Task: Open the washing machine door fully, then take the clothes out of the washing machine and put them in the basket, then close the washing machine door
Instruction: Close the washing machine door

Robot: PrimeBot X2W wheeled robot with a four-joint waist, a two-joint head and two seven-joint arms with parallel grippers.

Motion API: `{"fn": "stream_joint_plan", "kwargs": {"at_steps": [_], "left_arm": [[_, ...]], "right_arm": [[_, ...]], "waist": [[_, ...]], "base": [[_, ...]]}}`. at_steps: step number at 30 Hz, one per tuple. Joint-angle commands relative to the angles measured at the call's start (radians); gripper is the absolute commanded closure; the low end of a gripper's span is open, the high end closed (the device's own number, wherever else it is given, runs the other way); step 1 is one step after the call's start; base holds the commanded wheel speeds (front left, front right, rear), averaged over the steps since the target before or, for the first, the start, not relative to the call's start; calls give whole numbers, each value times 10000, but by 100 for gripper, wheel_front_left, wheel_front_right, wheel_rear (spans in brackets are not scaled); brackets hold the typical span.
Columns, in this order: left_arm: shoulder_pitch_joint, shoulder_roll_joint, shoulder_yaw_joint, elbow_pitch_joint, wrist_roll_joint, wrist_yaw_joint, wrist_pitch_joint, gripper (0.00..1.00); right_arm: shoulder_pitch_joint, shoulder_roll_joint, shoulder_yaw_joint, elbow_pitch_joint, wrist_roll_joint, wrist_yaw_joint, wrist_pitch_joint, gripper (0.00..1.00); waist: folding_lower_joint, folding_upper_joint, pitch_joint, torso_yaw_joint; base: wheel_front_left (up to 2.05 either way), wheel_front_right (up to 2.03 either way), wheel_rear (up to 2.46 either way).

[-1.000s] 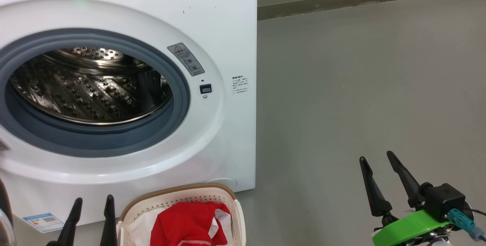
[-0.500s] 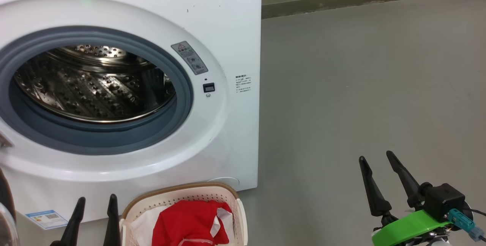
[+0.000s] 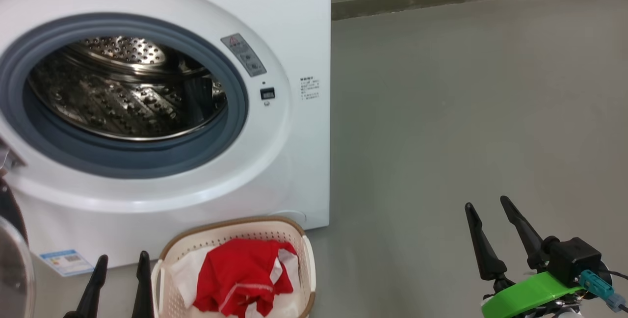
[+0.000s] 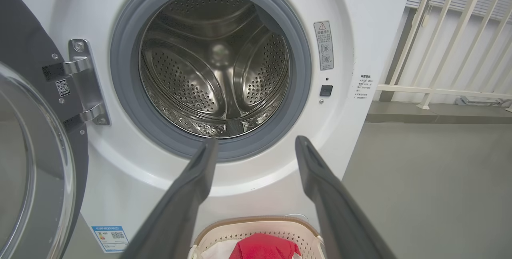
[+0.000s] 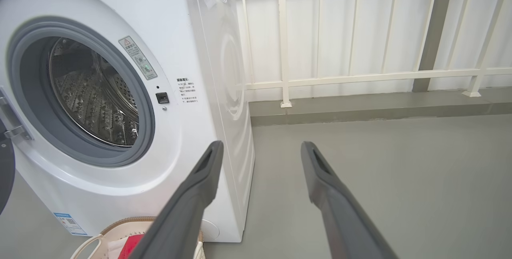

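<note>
We have the washing machine door (image 4: 36, 163) swung wide at 8 o'clock in head view, hinged at 9 o'clock of the opening. The washing machine (image 3: 294, 38) sits at 10 o'clock, steel drum (image 3: 122, 92) exposed. The clothes (image 3: 235, 274) lie in the basket (image 3: 225, 225) at 6 o'clock, just in front of the machine. Left gripper (image 3: 122, 256) is at 7 o'clock, just beside the basket, fingers spread, gripping nothing. Right gripper (image 3: 486, 202) is at 4 o'clock over the floor (image 3: 466, 112), also spread, well apart from the machine.

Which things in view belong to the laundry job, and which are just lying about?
Job: washing machine, drum empty; washing machine door, open; clothes, in basket.
Just there: railing; floor.
</note>
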Motion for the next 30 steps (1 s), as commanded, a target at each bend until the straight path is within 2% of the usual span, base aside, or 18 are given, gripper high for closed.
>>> {"fn": "stream_joint_plan", "kwargs": {"at_steps": [1, 13, 24, 30], "left_arm": [[-209, 65, 366, -245, 35, -31, -120, 0], [-136, 59, 200, -419, -110, -48, -120, 0], [-95, 43, 342, -270, 29, 26, -120, 0], [-163, 37, 417, -315, 131, 173, -120, 0]], "right_arm": [[-119, -146, 187, -196, 6, 33, -65, 0], [-128, -208, 201, -129, -8, 33, -65, 0], [-105, -249, 243, -125, 22, 33, -65, 0], [-140, -299, 222, -148, 39, 33, -65, 0]], "waist": [[0, 0, -10, -1], [0, 0, -68, 42], [0, 0, -155, 127], [0, 0, -68, 502]], "base": [[-213, 213, 0], [-144, 144, 0], [-8, 8, 0], [0, 0, 0]]}}
